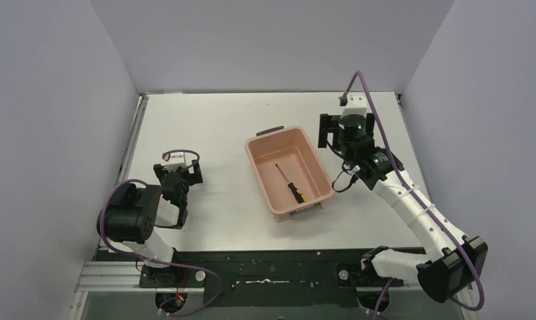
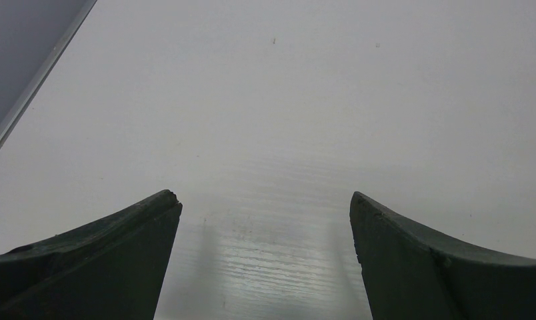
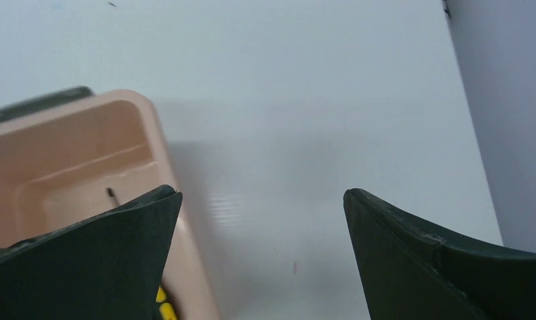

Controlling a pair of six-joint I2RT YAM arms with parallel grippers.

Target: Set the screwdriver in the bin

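Note:
The salmon-pink bin [image 1: 259, 175] stands at mid-table. The screwdriver [image 1: 291, 183] lies flat inside it, thin shaft toward the far end, black-and-yellow handle toward the near end. My right gripper [image 1: 332, 137] is open and empty, just right of the bin's far right side. In the right wrist view the gripper [image 3: 262, 195] hangs over bare table, with the bin's rim [image 3: 162, 143] at left; the screwdriver's shaft tip [image 3: 111, 193] and a bit of yellow handle show past my left finger. My left gripper [image 1: 179, 168] is open and empty, well left of the bin; it [image 2: 265, 200] sees only table.
Grey walls enclose the table on the left, back and right. A metal rail [image 1: 136, 140] runs along the table's left edge. The bin has dark grey handle clips at its far end [image 1: 273, 129] and near end [image 1: 299, 215].

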